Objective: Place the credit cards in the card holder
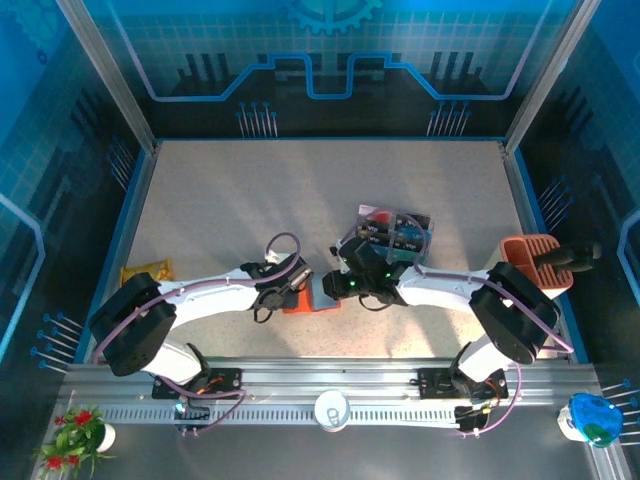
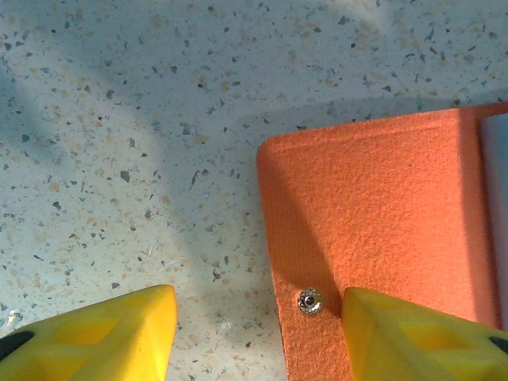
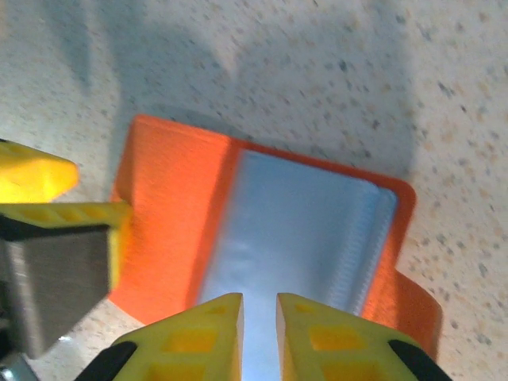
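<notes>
Card holder (image 3: 178,230): lies open on the table (image 2: 119,119), grey pocket (image 3: 294,230) up.
Left gripper (image 2: 258,294): I see it spread wide, one finger over the orange flap (image 2: 381,206).
Right gripper (image 3: 259,300): jaws nearly together above the grey pocket; I can't tell any grip.
Credit cards (image 1: 395,232): in rows in a clear rack, behind and to the right.

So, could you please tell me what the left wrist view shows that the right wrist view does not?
Only the left wrist view shows the metal snap stud on the flap of the card holder, and how wide the left pincer stands, one finger over that flap. Only the right wrist view shows more than the edge of the holder's grey inner pocket, with the right pincer nearly closed over it. Both show the orange holder on the speckled table.
</notes>
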Motion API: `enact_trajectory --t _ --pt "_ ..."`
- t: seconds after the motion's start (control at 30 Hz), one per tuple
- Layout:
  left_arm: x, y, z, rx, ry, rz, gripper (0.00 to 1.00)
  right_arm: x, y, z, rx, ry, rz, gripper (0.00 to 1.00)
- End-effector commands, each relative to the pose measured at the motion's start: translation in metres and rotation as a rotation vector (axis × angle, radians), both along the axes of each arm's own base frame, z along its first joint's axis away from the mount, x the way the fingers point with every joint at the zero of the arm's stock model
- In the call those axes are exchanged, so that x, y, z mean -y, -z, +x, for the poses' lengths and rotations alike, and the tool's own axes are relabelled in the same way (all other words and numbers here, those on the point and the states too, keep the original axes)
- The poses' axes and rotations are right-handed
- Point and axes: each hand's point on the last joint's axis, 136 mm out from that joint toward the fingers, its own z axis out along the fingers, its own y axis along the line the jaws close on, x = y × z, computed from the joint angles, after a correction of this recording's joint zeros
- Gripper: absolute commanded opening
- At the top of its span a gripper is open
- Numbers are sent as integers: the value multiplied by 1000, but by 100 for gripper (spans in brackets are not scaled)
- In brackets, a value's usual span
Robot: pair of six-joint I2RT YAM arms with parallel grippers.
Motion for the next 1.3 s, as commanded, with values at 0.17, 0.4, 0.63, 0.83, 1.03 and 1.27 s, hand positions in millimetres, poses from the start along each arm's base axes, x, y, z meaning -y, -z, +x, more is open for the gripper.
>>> enact_trajectory --t 0.17,0.4,0.63,0.83,1.03,1.27 --pt "13 -26 9 42 23 -40 58 13 30 -1 -20 39 1 19" --pt "35 -65 20 94 46 -149 59 17 39 -6 -39 51 19 18" --pt "75 -98 24 108 36 -397 59 18 43 -9 -50 65 36 18" --pt "94 -89 19 68 -19 -563 59 24 48 -14 -66 78 31 16" --pt "79 -48 5 32 -72 -561 59 23 41 -14 -48 94 66 16" --pt "47 -13 -6 45 -81 -427 59 22 29 -16 -41 108 104 16"
